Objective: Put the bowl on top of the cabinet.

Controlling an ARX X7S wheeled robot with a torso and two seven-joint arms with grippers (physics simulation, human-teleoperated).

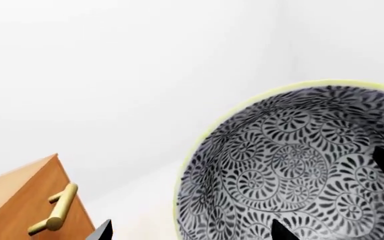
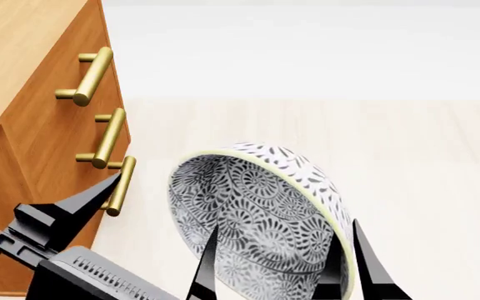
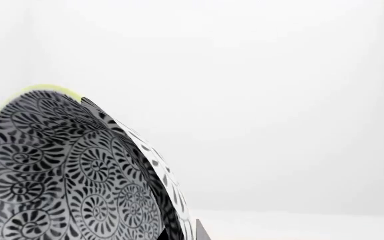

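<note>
Gripping the deep floral-patterned white bowl [image 2: 257, 219] tilted, the right hand [image 2: 286, 262] sits right of the orange-brown wooden cabinet [image 2: 32, 125], below its top; left hand [image 2: 65, 212] open.

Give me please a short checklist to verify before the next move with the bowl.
1. Bowl held by the right gripper: ok, one finger is inside the wall and one outside.
2. Bowl level: not ok, it is tipped on its side with the opening toward the cabinet.
3. Bowl lifted as high as the cabinet top: cannot tell, in the head view it appears beside the lowest handle.
4. Left gripper out of the bowl's path: not ok, it sits between bowl and cabinet, close to the lowest handle.
5. Left gripper empty: ok, its jaws are open with nothing between them.
6. Free space on the cabinet top: ok for the part in view.
</note>
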